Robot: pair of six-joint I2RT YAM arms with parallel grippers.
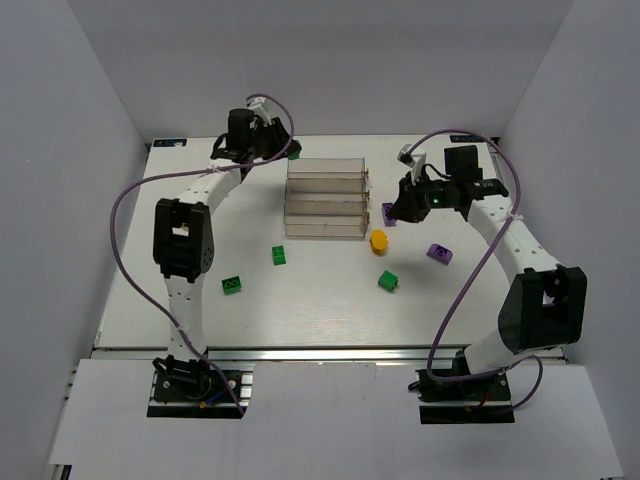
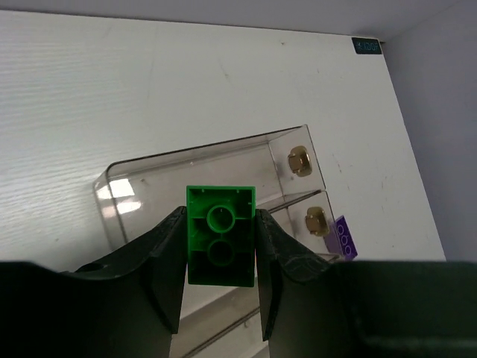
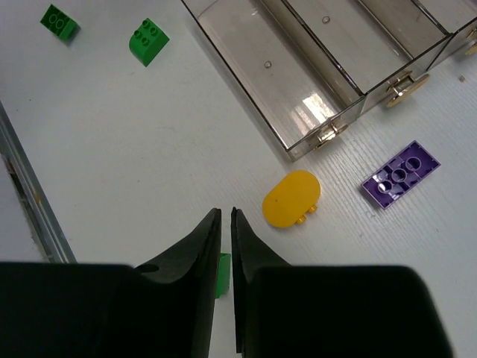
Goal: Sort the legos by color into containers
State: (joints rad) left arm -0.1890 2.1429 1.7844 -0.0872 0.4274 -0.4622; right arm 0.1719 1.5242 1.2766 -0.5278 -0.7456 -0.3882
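- At the upper left of the top view, your left gripper (image 1: pixel 283 147) is clamping a green lego (image 1: pixel 294 152) by two opposite sides. Its hollow underside is facing the wrist camera.
- In the left wrist view, that lego is showing in front of one end of the containers (image 2: pixel 216 168). They are sitting as one clear block at the middle of the table (image 1: pixel 200 330).
- Right of the block in the top view, your right gripper (image 3: pixel 226 216) is hovering above the table. Its jaws are drawn almost together, leaving only a thin slit, and a bit of a green lego is showing between the tips.
- Just right of those tips in the right wrist view, a yellow lego (image 3: pixel 292 198) is lying on the table. A flat purple plate (image 3: pixel 400 173) is lying further right, near the containers' end.
- Below the block in the top view, three loose green bricks (image 1: pixel 279 256) (image 1: pixel 232 285) (image 1: pixel 388 281) are lying apart from each other. A purple lego (image 1: pixel 438 252) is lying to the right of the yellow one.
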